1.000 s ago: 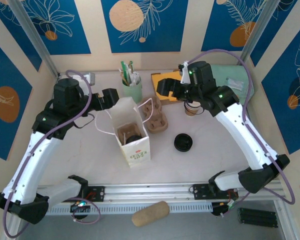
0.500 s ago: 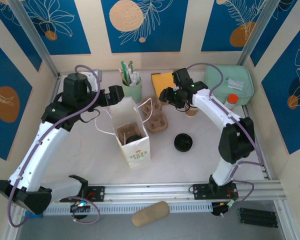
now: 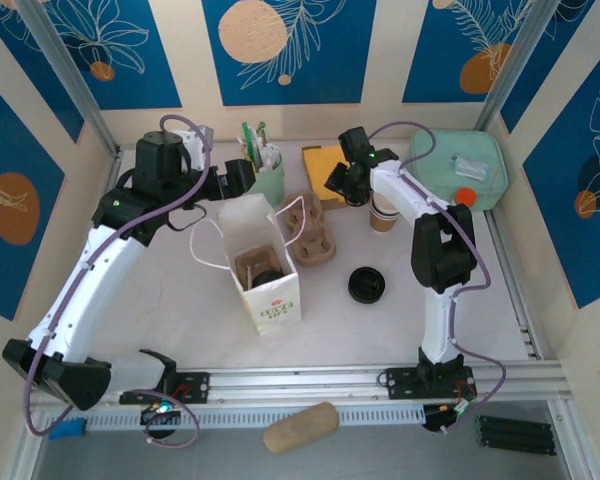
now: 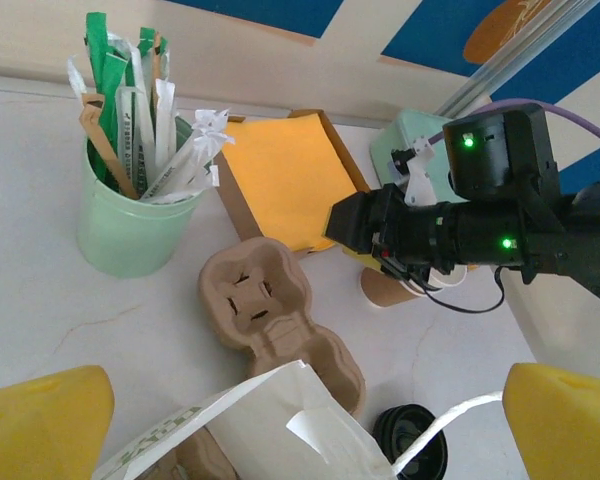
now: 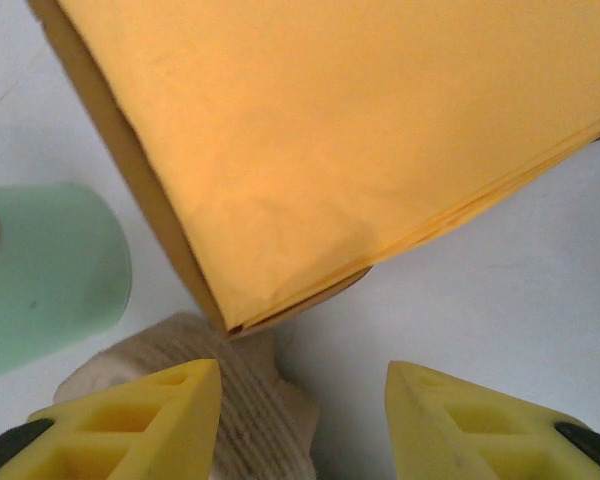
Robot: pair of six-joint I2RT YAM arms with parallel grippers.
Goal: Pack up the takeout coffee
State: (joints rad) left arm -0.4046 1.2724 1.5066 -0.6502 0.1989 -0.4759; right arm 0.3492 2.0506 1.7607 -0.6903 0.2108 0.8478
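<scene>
Top view, left claw: the left gripper [image 3: 242, 180] hangs by the far edge of the worktop [image 3: 180, 310], just beside the green cup [image 3: 265, 180] of stir sticks.
Top view, right claw: the right gripper [image 3: 342, 188] is low over the yellow napkins [image 3: 322, 160] near the far edge.
Top view, task thing: the takeout coffee [image 3: 268, 277] sits down inside the paper bag [image 3: 272, 295] at mid-worktop. Just its black lid shows, and the sides are hidden.
Top view, others: a loose black lid [image 3: 366, 285] lies right of the bag. The cup stack [image 3: 384, 214] stands beyond it, and a cardboard carrier [image 3: 315, 235] lies between bag and napkins.
Left wrist, claw: the yellow fingers [image 4: 40, 420] are spread wide apart and hold nothing, with the bag's mouth below them.
Left wrist, ahead: green cup, carrier, napkins, and the right arm [image 4: 480, 235] reaching across.
Right wrist, claw: the fingertips [image 5: 140, 410] are parted with nothing between them.
Right wrist, below: napkins fill the top, the carrier's edge [image 5: 230, 400] is under the gap, and the green cup is at the left.
</scene>
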